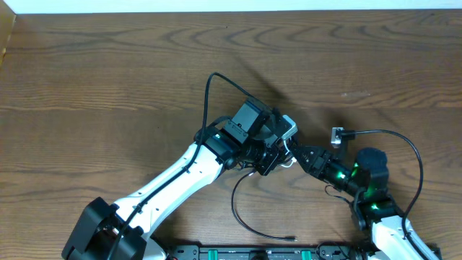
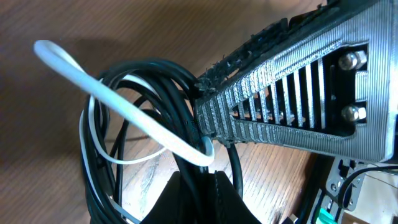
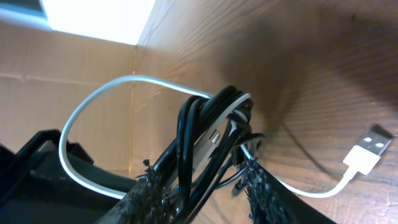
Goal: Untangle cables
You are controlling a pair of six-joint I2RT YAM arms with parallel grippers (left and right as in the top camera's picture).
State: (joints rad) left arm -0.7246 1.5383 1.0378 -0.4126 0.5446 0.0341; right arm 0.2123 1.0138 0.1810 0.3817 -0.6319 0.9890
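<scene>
The cables form a small bundle of black cords with one white strand, lifted between the two arms at the table's middle. My left gripper holds it from the left. In the left wrist view its black fingers are shut on black cords, and the white strand loops across them. My right gripper meets the bundle from the right, and its ribbed finger presses against it. Seen from the right wrist, the cords run between the right gripper's fingers, touching both. A white USB plug hangs free.
A loose black cord curls on the wood below the grippers and ends in a small plug. The black cable of the right arm's silver wrist camera arcs right around the arm. A cardboard wall stands at the left edge.
</scene>
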